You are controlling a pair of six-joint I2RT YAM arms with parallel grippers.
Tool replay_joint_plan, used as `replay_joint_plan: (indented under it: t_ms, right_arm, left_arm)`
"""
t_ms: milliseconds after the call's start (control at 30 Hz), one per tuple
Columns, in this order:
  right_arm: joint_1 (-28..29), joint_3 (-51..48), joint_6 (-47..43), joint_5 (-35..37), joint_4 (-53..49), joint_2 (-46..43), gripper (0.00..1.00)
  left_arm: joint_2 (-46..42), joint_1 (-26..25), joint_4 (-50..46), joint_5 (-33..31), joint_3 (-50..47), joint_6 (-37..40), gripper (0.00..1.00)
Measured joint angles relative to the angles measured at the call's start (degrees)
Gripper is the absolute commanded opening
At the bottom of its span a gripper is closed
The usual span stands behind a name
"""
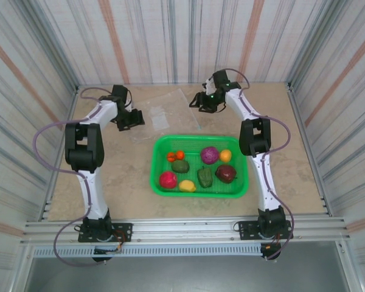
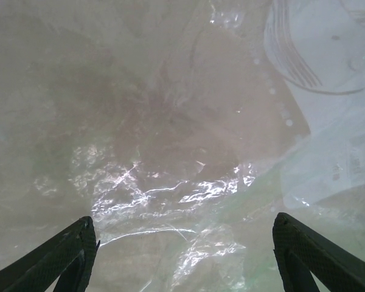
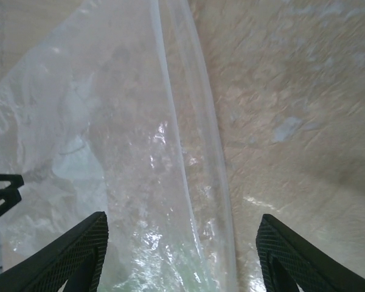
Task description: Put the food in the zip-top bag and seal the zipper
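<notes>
Your left gripper (image 2: 182, 226) and right gripper (image 3: 182, 222) both stand open over the zip-top bag (image 1: 164, 109), which lies flat just beyond the basket (image 1: 201, 137) holding the food (image 1: 210, 155). If you close on the zipper (image 3: 188, 152) carelessly, you may pinch both layers, so the mouth never opens.

Beige marble-look tabletop (image 1: 128, 182); striped panel walls (image 1: 170, 36); aluminium rail (image 1: 182, 230) front; light seemingly even.

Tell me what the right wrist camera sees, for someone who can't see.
A clear zip-top bag lies on a tan table, its pale zipper running down the middle. The right end effector hovers over it, its two dark fingers open, one on each side.
</notes>
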Motion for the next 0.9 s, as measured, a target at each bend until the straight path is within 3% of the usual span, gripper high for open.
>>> replay_joint_plan:
  t_ms: [200, 433, 667, 900]
  right_arm:
    - [1.09, 0.02, 3.3, -4.94, 3.43, 2.25, 0.42]
    - [1.88, 0.02, 6.16, -8.72, 6.78, 2.97, 0.0]
    - [2.25, 0.0, 8.04, -8.72, 7.82, 1.57, 0.0]
    - [6.88, -1.57, 10.54, -4.87, 9.38, -10.27, 0.0]
  left_arm:
    - [0.44, 0.02, 0.02, 0.02, 0.0, 0.15, 0.78]
    - [0.39, 0.02, 0.02, 0.04, 0.0, 0.11, 0.76]
    - [-6.54, 0.02, -0.17, -2.91, -1.73, -0.24, 0.81]
    - [-25.81, 0.02, -0.55, -9.05, -4.07, -2.91, 0.87]
